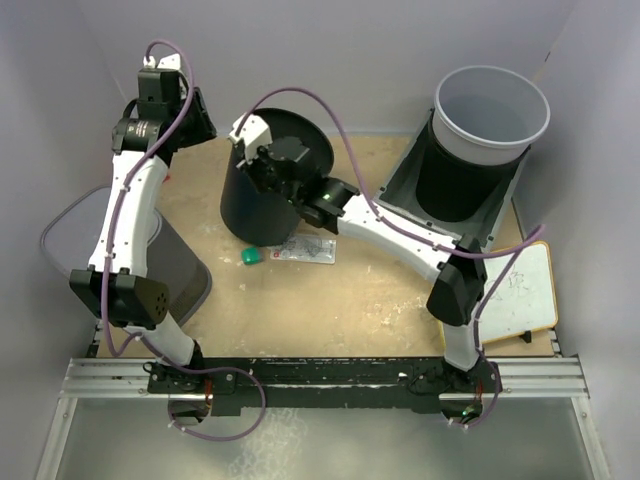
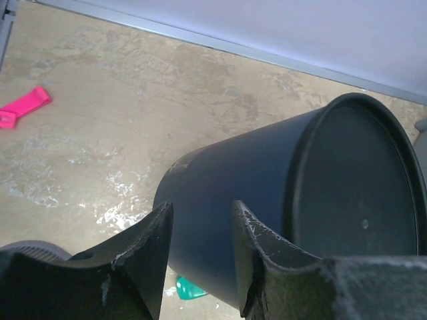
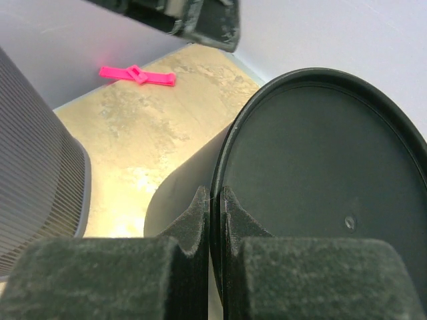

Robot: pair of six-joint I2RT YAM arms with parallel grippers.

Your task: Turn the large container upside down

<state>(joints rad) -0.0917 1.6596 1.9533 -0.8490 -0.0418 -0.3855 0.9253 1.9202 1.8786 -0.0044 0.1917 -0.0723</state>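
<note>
Large container (image 1: 262, 205) stands near the middle of the wooden table (image 1: 350, 300), a matte black, smooth-walled round tub with its flat base facing up, ringed by a thin raised lip (a small dimple marks the base). The right gripper (image 3: 215, 200) has its dark foam-textured fingers pressed together on that lip, pinching it at the near edge. The left gripper (image 2: 200, 223) hovers just beside the tub's side wall, its scuffed black fingers about halfway apart and holding nothing. A teal scrap (image 1: 251, 256) and a flat packet (image 1: 305, 248) lie against the tub's near side. A ribbed grey bin (image 1: 70, 235) sits to the left, and a pink strip (image 2: 23, 107) lies near the back wall, leaving bare tabletop around the tub's left side.
</note>
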